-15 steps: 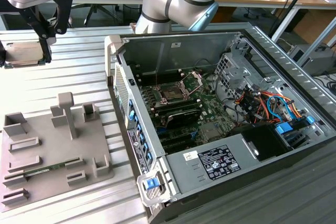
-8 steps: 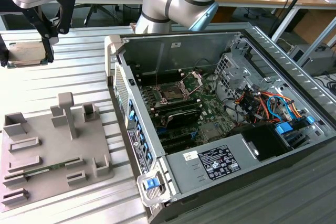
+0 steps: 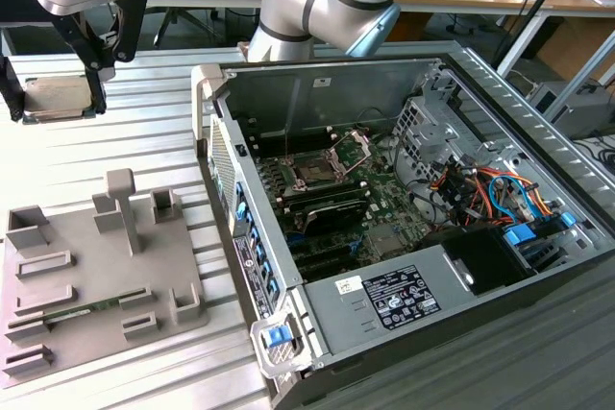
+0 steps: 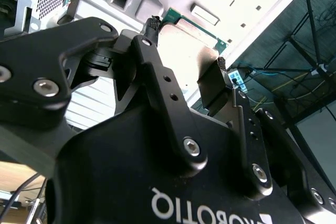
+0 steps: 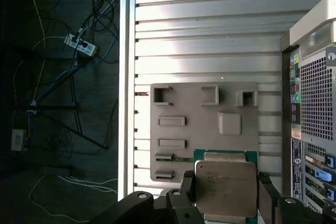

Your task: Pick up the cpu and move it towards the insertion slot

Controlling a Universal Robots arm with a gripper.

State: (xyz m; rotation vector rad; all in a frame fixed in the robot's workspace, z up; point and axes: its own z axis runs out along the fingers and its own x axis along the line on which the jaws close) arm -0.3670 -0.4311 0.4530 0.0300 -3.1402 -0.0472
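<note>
Ribbed metal table (image 3: 144, 132) was recorded under everything. Open computer case (image 3: 452, 79) was laid on its side, filling the exterior view from 12 to 5 o'clock. Inside it a motherboard (image 3: 370, 208) was seen, with bundled cables (image 3: 480, 189) at its 3 o'clock and a labelled power supply box (image 3: 394, 300) at its 6 o'clock. The insertion slot (image 3: 315, 172) was located on the board toward 10 o'clock, with its metal bracket (image 3: 354, 146) hinged up.

Grey tray (image 3: 58, 333) was placed on the table at 8 o'clock from the case, apart from it. Several raised recesses were noted on it, and a thin greenish strip (image 3: 91, 307) in one, too small to identify.

Gripper (image 3: 56, 101) was held at 10 o'clock in the exterior view, above the table and well apart from the slot. Its fingers (image 5: 188, 184) were clamped on two opposite edges of the cpu (image 5: 226, 182), which was carried flat over the tray's edge in the first wrist view. The same grasp on the cpu (image 4: 184, 35) was confirmed in the second wrist view.
</note>
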